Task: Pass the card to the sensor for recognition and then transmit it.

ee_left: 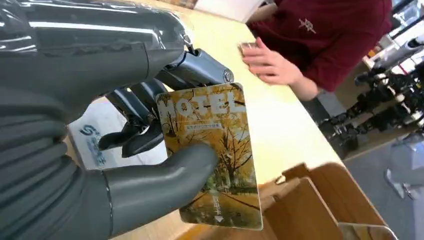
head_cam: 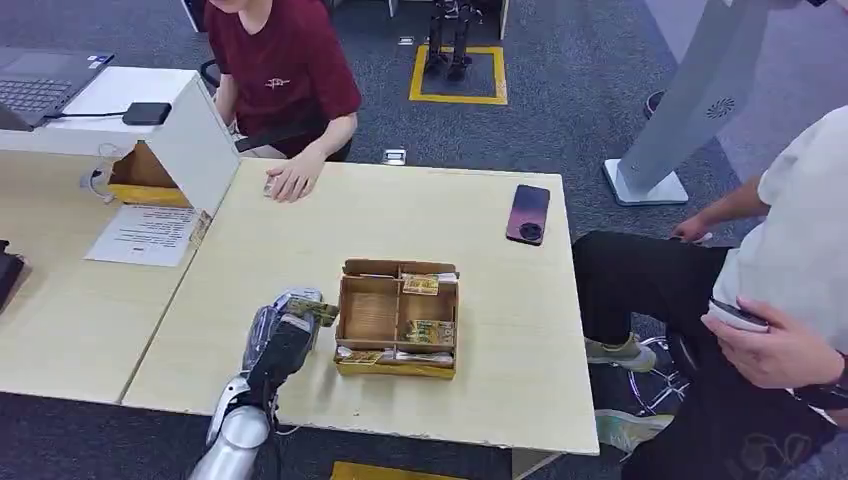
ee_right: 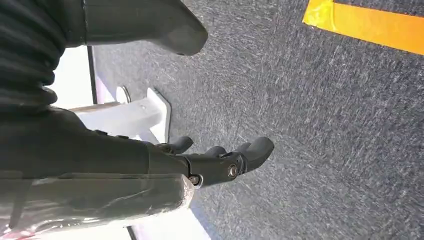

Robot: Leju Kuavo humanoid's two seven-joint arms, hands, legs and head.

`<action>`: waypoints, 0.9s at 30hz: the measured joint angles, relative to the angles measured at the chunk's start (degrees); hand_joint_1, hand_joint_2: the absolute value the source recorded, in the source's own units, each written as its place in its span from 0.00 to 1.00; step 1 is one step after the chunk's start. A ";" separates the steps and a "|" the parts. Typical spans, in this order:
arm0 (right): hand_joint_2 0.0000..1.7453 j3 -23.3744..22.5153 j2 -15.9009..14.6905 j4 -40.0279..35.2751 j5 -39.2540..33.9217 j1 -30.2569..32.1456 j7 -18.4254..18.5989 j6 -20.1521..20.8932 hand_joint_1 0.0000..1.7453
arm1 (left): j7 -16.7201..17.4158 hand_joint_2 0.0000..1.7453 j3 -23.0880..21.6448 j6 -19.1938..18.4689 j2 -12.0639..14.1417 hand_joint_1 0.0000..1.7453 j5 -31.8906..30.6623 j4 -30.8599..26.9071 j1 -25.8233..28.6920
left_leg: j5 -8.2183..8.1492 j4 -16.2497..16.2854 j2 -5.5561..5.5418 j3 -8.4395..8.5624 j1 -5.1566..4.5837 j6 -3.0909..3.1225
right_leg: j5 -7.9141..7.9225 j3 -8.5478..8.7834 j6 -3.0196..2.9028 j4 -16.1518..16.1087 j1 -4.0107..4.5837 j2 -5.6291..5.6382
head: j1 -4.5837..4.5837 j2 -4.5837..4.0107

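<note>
My left hand [head_cam: 283,338] is over the table's near left part, just left of the wooden box [head_cam: 372,315]. It pinches a yellow card printed HOTEL [ee_left: 215,155] between the thumb [ee_left: 160,185] and the fingers [ee_left: 135,130]; in the head view the card [head_cam: 316,311] sticks out toward the box. Several more yellow cards lie in the box's compartments [head_cam: 421,285]. A small black device [head_cam: 147,113] sits on the white raised shelf at the far left. My right hand [ee_right: 220,162] hangs over the grey floor with fingers apart and nothing in it.
A person in a dark red shirt sits across the table with a hand [head_cam: 295,180] on it. Another seated person at the right holds a phone [head_cam: 738,316]. A dark phone [head_cam: 528,213] lies on the far right of the table. A paper [head_cam: 145,235] and a laptop [head_cam: 30,90] are at the left.
</note>
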 joint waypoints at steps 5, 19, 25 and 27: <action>1.00 -0.02 0.00 0.00 0.17 0.01 0.00 0.04 0.00 | 0.22 1.00 -0.85 0.64 -0.22 1.00 0.13 0.90 -0.81 | 0.00 0.01 0.00 0.00 0.01 0.00 | 0.00 -0.02 0.00 0.00 0.00 0.00 | 0.00 0.00; 1.00 -0.02 0.00 0.00 2.03 -0.06 -0.20 0.35 0.00 | 1.44 1.00 -0.35 4.48 -0.33 1.00 2.54 7.98 -6.99 | 0.02 0.01 -0.01 -0.01 0.00 0.01 | 0.02 0.01 0.01 0.01 0.00 -0.01 | 0.00 0.00; 1.00 -0.02 0.00 0.00 2.51 -0.07 -0.35 0.35 0.00 | 1.53 1.00 0.61 7.21 -0.31 1.00 2.80 9.90 -8.18 | 0.02 0.00 0.00 -0.02 0.00 0.01 | 0.02 0.01 0.01 0.01 0.01 -0.01 | 0.00 0.00; 1.00 -0.02 0.00 0.00 2.91 -0.07 -0.37 0.42 0.00 | 1.57 1.00 1.53 8.48 -0.07 1.00 2.80 10.91 -8.84 | 0.02 0.00 0.00 -0.01 0.01 0.01 | 0.02 0.01 0.01 0.01 0.01 -0.01 | 0.00 0.00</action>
